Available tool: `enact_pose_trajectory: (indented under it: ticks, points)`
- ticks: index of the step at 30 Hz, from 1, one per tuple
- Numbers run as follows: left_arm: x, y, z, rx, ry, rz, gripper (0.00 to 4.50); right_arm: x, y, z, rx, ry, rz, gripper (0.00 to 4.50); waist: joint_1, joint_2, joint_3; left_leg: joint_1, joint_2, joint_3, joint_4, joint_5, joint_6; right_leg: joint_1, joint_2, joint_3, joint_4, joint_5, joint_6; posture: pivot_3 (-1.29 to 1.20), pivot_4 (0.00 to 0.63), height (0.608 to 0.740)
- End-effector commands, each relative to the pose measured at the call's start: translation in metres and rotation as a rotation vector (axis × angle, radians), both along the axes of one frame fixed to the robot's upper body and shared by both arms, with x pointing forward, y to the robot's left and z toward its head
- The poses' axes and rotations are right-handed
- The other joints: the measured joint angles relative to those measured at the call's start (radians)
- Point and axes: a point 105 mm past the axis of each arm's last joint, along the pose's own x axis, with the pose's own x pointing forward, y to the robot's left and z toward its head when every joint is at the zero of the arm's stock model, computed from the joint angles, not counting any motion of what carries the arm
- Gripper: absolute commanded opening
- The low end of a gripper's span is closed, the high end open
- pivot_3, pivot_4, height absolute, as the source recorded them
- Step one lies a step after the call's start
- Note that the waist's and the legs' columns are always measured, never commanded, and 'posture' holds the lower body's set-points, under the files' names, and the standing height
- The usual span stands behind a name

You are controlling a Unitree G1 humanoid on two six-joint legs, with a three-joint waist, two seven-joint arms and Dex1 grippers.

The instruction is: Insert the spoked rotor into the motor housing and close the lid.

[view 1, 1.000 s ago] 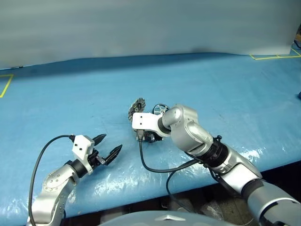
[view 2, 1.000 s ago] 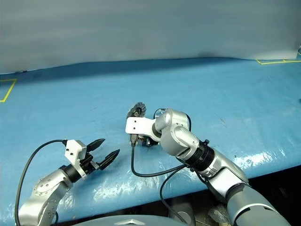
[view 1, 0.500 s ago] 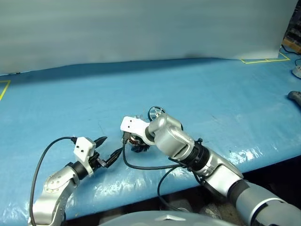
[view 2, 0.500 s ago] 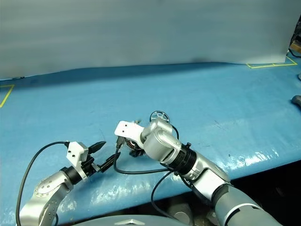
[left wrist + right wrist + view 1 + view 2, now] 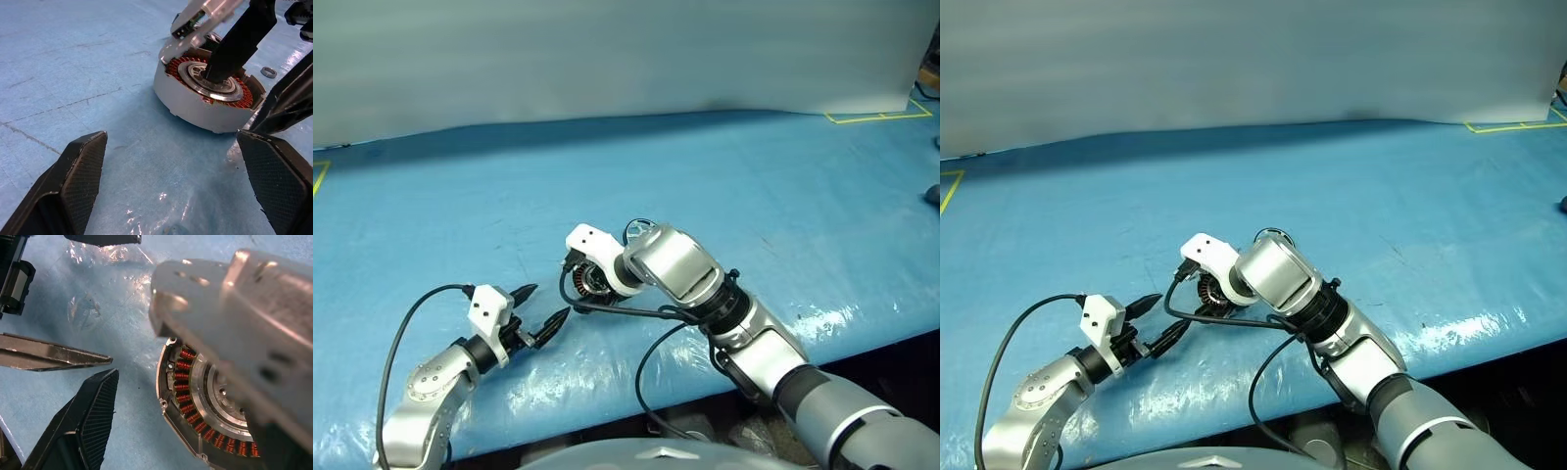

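Observation:
The motor housing (image 5: 195, 105) lies on the blue table with its copper windings and silver hub facing up. My right gripper (image 5: 586, 267) hangs over it, pointing steeply down and open. One of its black fingers (image 5: 237, 41) reaches the hub; the wrist view shows its other finger (image 5: 93, 421) beside the rim. The silver-grey lid (image 5: 244, 308) tilts over the housing, close to the right wrist camera. The spoked rotor (image 5: 640, 231) peeks out just behind my right wrist. My left gripper (image 5: 546, 304) rests open a little to the left, aimed at the housing, holding nothing.
A small metal washer (image 5: 268, 72) lies on the table beyond the housing. Yellow tape (image 5: 867, 117) marks the far right corner. A dark object (image 5: 932, 194) sits at the right edge. The table's front edge (image 5: 607, 401) runs close below both arms.
My right hand has shifted left and rolled over the housing, and its fingers have spread. The lid that stood upright behind the housing is now covered by the wrist. My left arm has stayed put.

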Motion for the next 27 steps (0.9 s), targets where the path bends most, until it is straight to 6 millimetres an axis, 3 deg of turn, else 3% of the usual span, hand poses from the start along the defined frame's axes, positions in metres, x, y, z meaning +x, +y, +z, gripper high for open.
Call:
enact_pose_trajectory:
  ticks: [1, 7, 11, 13, 17, 21, 27]
  points:
    - [0.002, -0.005, 0.005, -0.009, -0.025, -0.021, 4.50, 0.000, 0.000, 0.019, 0.081, -0.043, -0.002, 3.96, 0.000, 0.003, 0.002, 0.000, 0.000, 0.000, 0.000, 0.000, 0.000, 0.000, 0.000, 0.000, 0.000, 0.000, 0.000, 0.00, 0.150, 0.740]
    - [0.003, -0.006, 0.005, -0.009, -0.022, -0.029, 4.50, -0.002, -0.007, 0.029, 0.127, -0.064, 0.005, 3.96, 0.000, 0.004, 0.005, -0.001, -0.002, -0.001, 0.000, 0.000, 0.000, 0.000, 0.000, -0.001, 0.000, 0.001, 0.002, 0.00, 0.150, 0.740]
    - [0.005, -0.008, 0.006, -0.011, -0.026, -0.043, 4.50, -0.016, -0.011, 0.037, 0.106, -0.104, 0.115, 3.96, 0.000, 0.004, 0.005, -0.001, -0.002, -0.002, 0.000, 0.000, 0.000, 0.000, 0.000, -0.001, 0.000, 0.001, 0.002, 0.00, 0.150, 0.740]
    - [0.005, -0.009, 0.007, -0.011, -0.030, -0.047, 4.50, -0.019, -0.019, 0.040, 0.053, -0.254, 0.241, 3.96, 0.001, 0.005, 0.006, -0.001, -0.003, -0.002, 0.000, 0.000, 0.000, 0.001, 0.000, -0.001, 0.000, 0.000, 0.003, 0.00, 0.150, 0.740]
    - [0.005, -0.009, 0.008, -0.011, -0.033, -0.057, 4.50, -0.017, -0.042, 0.024, -0.111, -0.555, 0.601, 3.96, 0.002, 0.003, 0.010, -0.001, -0.008, -0.006, 0.001, -0.001, 0.002, 0.002, -0.003, 0.001, -0.001, -0.004, 0.009, 0.00, 0.150, 0.740]
    - [0.005, -0.008, 0.008, -0.005, -0.031, -0.059, 4.50, -0.010, -0.047, 0.013, -0.171, -0.645, 0.761, 3.96, -0.010, 0.001, 0.012, -0.001, -0.007, -0.004, 0.000, -0.001, 0.002, 0.001, -0.001, 0.002, 0.000, -0.004, 0.011, 0.00, 0.150, 0.740]
    - [0.003, -0.007, 0.008, -0.001, -0.025, -0.051, 4.50, -0.017, -0.036, 0.012, -0.146, -0.717, 0.923, 3.96, 0.007, 0.001, 0.014, -0.001, -0.003, -0.006, 0.001, -0.001, 0.001, 0.002, -0.001, 0.000, 0.000, -0.004, 0.010, 0.00, 0.150, 0.740]
